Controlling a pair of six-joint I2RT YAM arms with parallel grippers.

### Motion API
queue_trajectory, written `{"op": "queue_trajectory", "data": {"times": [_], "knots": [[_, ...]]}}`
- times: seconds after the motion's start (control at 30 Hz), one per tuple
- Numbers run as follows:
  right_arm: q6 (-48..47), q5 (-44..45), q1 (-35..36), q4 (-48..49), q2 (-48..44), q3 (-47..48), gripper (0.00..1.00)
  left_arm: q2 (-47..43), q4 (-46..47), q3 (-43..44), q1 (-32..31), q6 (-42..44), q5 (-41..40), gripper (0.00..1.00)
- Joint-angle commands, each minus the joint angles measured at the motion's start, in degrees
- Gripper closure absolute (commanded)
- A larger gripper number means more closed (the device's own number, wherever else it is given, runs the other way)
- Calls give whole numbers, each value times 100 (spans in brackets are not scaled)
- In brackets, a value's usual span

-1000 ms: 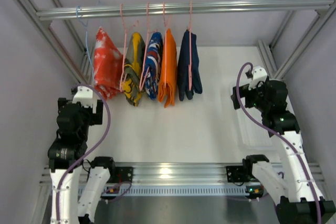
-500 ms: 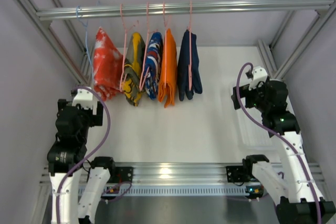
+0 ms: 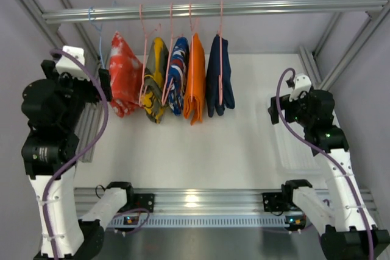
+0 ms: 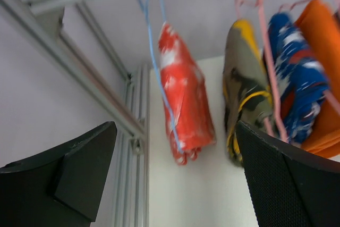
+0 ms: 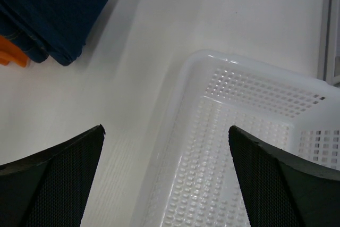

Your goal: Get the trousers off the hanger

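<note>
The trousers point(image 3: 219, 80) are hung vertically on the hanger point(image 3: 220, 28), ends pointed down; left gripper point(image 4: 172, 142) and right gripper point(image 5: 166, 142) are spread.

Five garments hang in a row off the rail point(image 3: 274, 8), at the counter's point(image 3: 213, 150) 12 o'clock end. Trousers point(image 3: 219, 80) on their hanger point(image 3: 220, 28) are the row's 3 o'clock end, w/ the neighbouring garment point(image 3: 195, 80) just beside at 9. Basket point(image 5: 234, 59) sits on the counter at 4 o'clock from the trousers, partly below the rt claw point(image 5: 166, 131). Lt claw point(image 4: 175, 147) is near the row's 9 o'clock end.

Trousers point(image 3: 228, 83) dk navy, hanger point(image 3: 220, 21) pink, garment point(image 3: 196, 80) plain orange, basket point(image 5: 249, 147) white.
</note>
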Motion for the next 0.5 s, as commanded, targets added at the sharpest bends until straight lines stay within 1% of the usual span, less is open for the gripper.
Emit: {"op": "queue_trajectory", "data": {"times": [0.0, 0.07, 0.17, 0.2, 0.23, 0.27, 0.37, 0.47], "knots": [[133, -92, 98, -59, -42, 337, 1, 277, 109, 879, 20, -370, 1052, 1], [124, -84, 98, -76, -42, 329, 1, 454, -49, 1283, 20, -651, 1324, 1], [97, -66, 98, -85, -51, 329, 1, 446, 212, 1198, 20, -1045, 2114, 2], [89, -75, 98, -77, -42, 329, 1, 481, 388, 1153, 20, -1160, 2577, 2], [89, -84, 106, -85, -34, 337, 1, 542, 450, 1170, 20, -1214, 2834, 3], [97, -84, 98, -77, -25, 338, 1, 638, 477, 1197, 20, -1510, 3089, 3], [132, -84, 89, -68, 28, 355, 1, 1095, 635, 1346, 20, -1942, 3828, 5], [185, -93, 63, -33, 89, 329, 0, 1604, 785, 1539, -32, -2146, 4321, 7]]}}
